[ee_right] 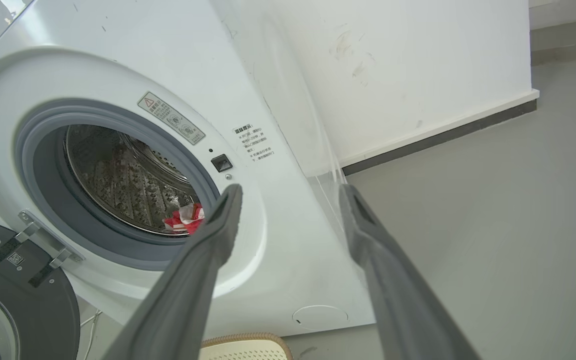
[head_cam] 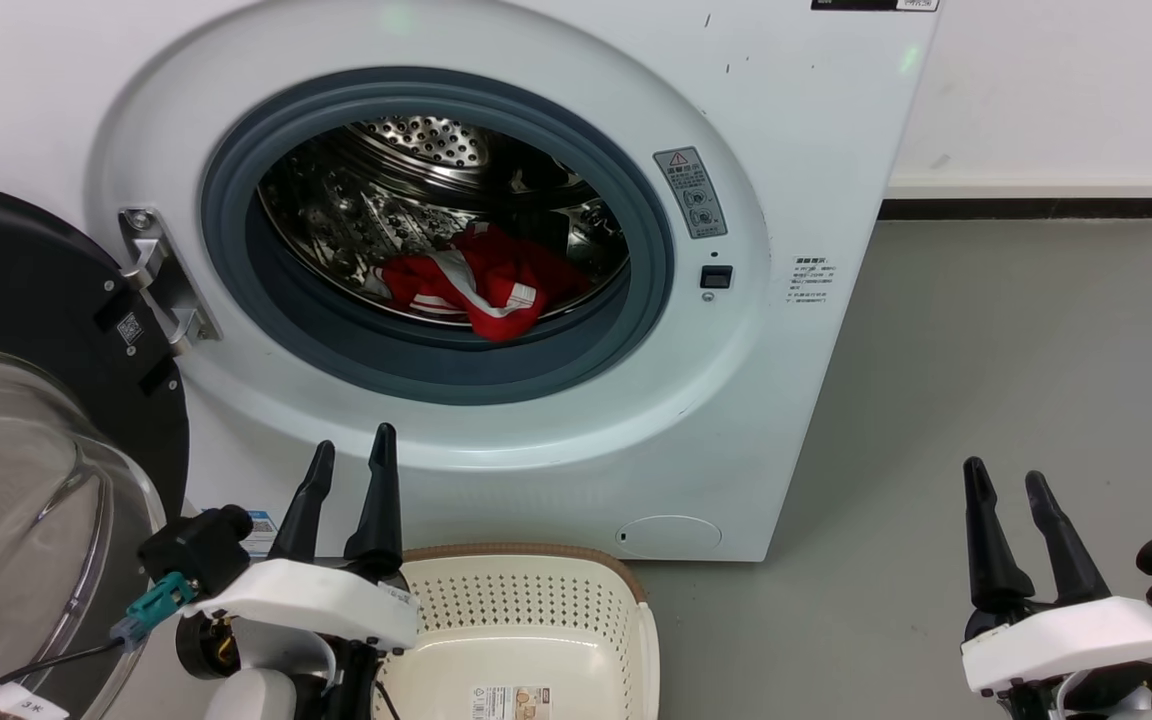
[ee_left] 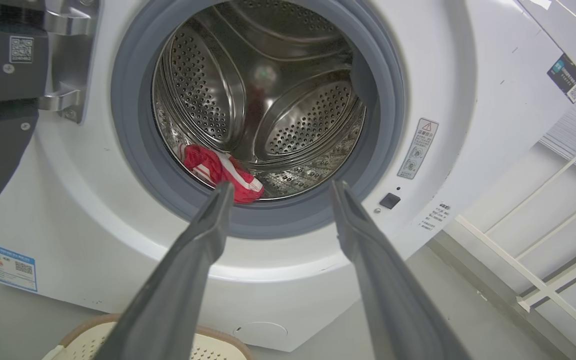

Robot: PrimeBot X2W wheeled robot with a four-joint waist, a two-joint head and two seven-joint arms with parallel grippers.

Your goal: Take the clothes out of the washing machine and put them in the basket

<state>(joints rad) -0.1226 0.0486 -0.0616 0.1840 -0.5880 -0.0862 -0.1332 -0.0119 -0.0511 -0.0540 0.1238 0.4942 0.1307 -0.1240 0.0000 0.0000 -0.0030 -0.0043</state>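
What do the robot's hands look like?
Each hand, left gripper and right gripper, has two long, dark, pointed fingers on a white curved base with black parts behind. The left one also has a teal plug and a black cable with a white tag.

Red clothes point(head_cam: 481, 282) with white stripes at frame centre, white washing machine point(head_cam: 816, 150) with grey porthole rim, shiny perforated steel drum, cream perforated basket point(head_cam: 526, 610) with brown rim at the bottom

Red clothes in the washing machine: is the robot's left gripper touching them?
Apart. The head view shows the left gripper open outside the washing machine, below its porthole, while the red clothes lie inside the drum.
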